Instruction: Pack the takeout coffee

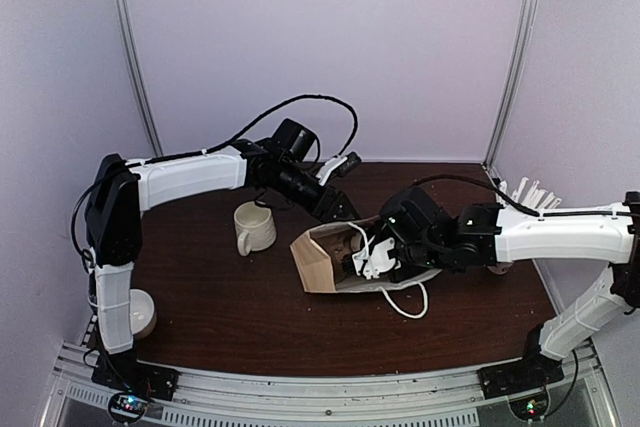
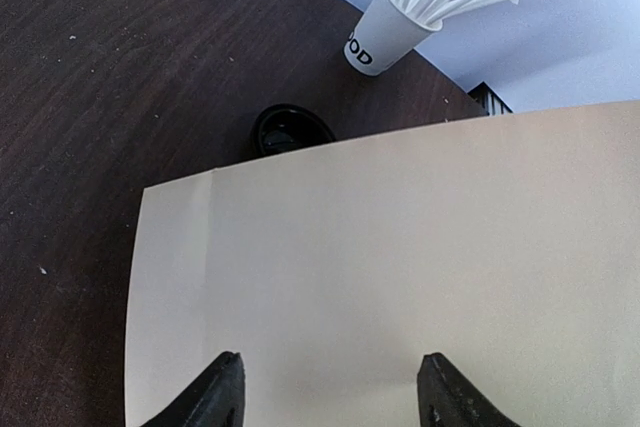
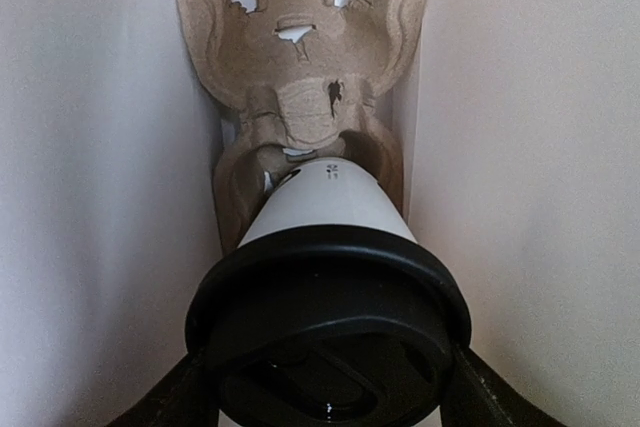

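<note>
While the right arm [image 1: 560, 232] reaches from the right into the paper bag [image 1: 315, 267], which lies on its side in the middle of the counter [image 2: 100, 97], the right jaws pinch the takeout coffee [image 3: 325, 212]. One finger presses each side of its black lid [image 3: 328, 347]. The cup lies centred between them, lid toward the wrist and base pointing deeper into the bag, close against a moulded cardboard carrier [image 3: 300, 57]. Whether they touch is unclear. Pale bag walls stand close on the left and right.

The left arm [image 1: 190, 177] reaches over the bag's far side. Its jaws are spread, gripping nothing, and the bag's flat tan panel lies just beyond the fingertips [image 2: 225, 387]. Past the bag's edge sits a small round black object [image 2: 290, 129], and farther off a white cup of straws [image 2: 385, 37]. A cream mug [image 1: 253, 227] stands left of the bag.
</note>
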### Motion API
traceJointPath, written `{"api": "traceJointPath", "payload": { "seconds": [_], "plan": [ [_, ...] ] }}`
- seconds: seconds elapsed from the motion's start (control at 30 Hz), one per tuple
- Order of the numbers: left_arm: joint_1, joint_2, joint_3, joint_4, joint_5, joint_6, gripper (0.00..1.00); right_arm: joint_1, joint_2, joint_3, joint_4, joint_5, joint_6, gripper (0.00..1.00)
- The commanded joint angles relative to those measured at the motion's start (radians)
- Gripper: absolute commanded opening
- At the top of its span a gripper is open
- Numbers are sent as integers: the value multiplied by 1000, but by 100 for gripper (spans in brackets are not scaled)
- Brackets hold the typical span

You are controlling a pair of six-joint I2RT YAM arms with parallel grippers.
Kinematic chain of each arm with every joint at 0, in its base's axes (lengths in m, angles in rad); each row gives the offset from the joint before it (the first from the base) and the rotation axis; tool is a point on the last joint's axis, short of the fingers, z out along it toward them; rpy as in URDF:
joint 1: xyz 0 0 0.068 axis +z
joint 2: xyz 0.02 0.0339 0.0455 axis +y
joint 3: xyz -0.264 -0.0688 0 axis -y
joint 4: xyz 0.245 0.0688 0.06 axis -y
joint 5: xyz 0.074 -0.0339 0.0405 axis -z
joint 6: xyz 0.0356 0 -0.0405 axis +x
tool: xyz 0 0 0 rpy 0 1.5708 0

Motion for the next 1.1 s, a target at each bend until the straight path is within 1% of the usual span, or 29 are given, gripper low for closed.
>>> {"api": "traceJointPath", "payload": {
  "seconds": [0.0, 0.13, 0.33, 0.4, 0.5, 0.67, 0.8, 0.87, 1.0, 1.07],
  "plan": [
    [-7, -31, 8, -4, 27, 24, 62, -11, 33, 12, 0, -26, 17, 70],
    [-7, -31, 9, -9, 22, 29, 62, -28, 58, 40, -35, -54, 43, 71],
    [-5, -46, 11, -20, -22, 34, 62, -56, 120, 149, -182, -138, 84, 71],
    [-4, -56, 12, -27, -51, 37, 62, -58, 136, 179, -217, -161, 91, 71],
    [3, -73, 12, -44, -135, 43, 63, -66, 164, 232, -287, -198, 109, 71],
    [38, -98, -11, 15, -178, -59, 64, -101, 248, 354, -428, -259, 164, 70],
    [65, -132, -36, 38, -237, -79, 64, -135, 336, 488, -558, -314, 217, 68],
    [84, -150, -46, 55, -238, -98, 64, -151, 363, 528, -598, -365, 233, 67],
    [121, -177, -87, 139, -194, -154, 64, -163, 404, 598, -675, -412, 235, 67],
    [128, -182, -88, 147, -178, -163, 64, -178, 436, 652, -730, -457, 249, 67]
  ]
}}
